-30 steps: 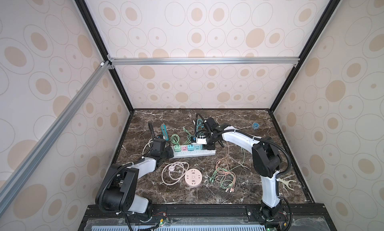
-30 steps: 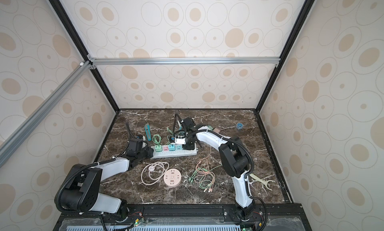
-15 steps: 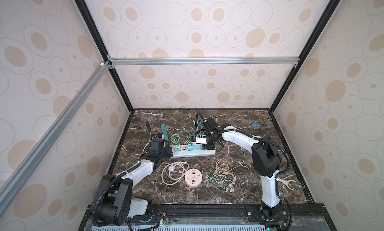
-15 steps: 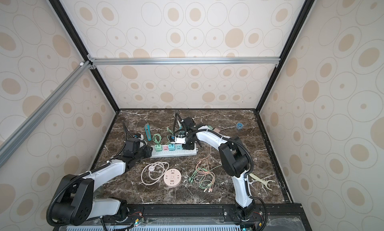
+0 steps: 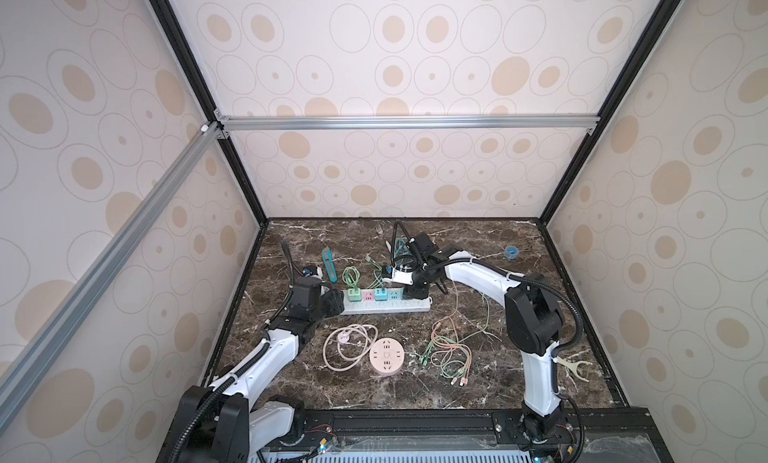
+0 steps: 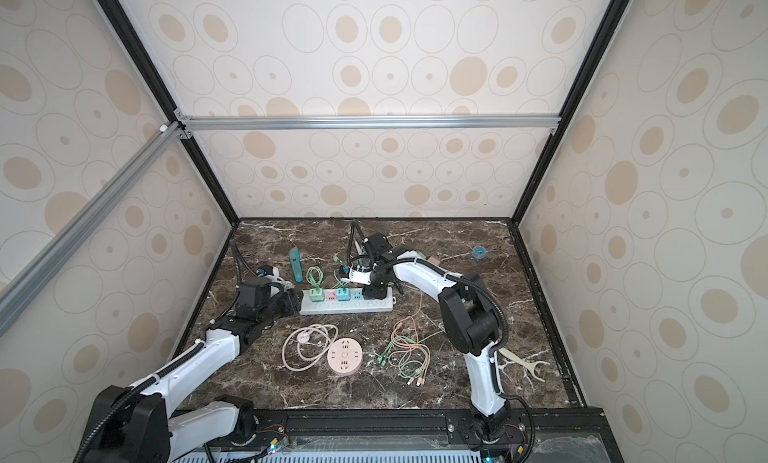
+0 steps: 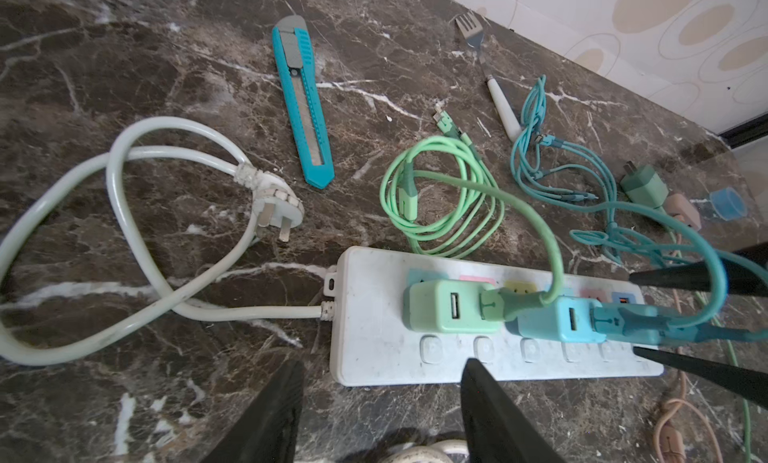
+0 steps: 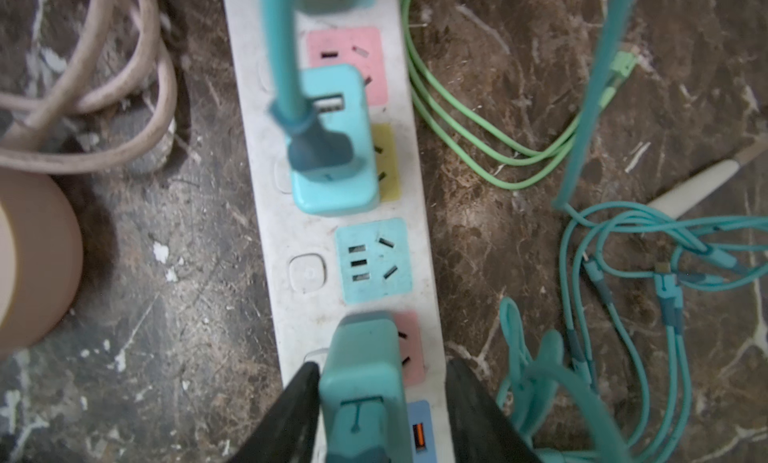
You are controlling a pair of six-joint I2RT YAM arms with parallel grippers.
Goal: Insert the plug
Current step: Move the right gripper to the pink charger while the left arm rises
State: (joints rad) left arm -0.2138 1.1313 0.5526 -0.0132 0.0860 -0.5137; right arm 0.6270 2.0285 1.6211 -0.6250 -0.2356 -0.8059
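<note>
A white power strip [image 5: 386, 308] [image 6: 348, 308] lies across the middle of the marble table. In the right wrist view a teal plug [image 8: 365, 377] sits in the pink socket near the strip's [image 8: 316, 232] far end. My right gripper [image 8: 381, 364] [image 5: 415, 294] stands open around it: one finger [image 8: 291, 411] rests against the plug and the other finger [image 8: 478, 411] is a gap away. A green charger [image 7: 449, 307] and a blue charger [image 8: 332, 149] are also plugged in. At the strip's cord end my left gripper [image 7: 383, 361] [image 5: 332, 301] is open and holds nothing.
The strip's white cord and plug [image 7: 274, 199] loop beside a teal utility knife [image 5: 328, 265]. A round pink socket [image 5: 386, 355] and pink cable coil [image 5: 347, 344] lie in front. Loose cables [image 5: 449, 357], a blue tape roll [image 5: 510, 252] and a fork [image 7: 490, 66] lie around.
Both grippers have opened: the right let go of the teal plug, which stays in its socket, and the left came off the strip's cord end.
</note>
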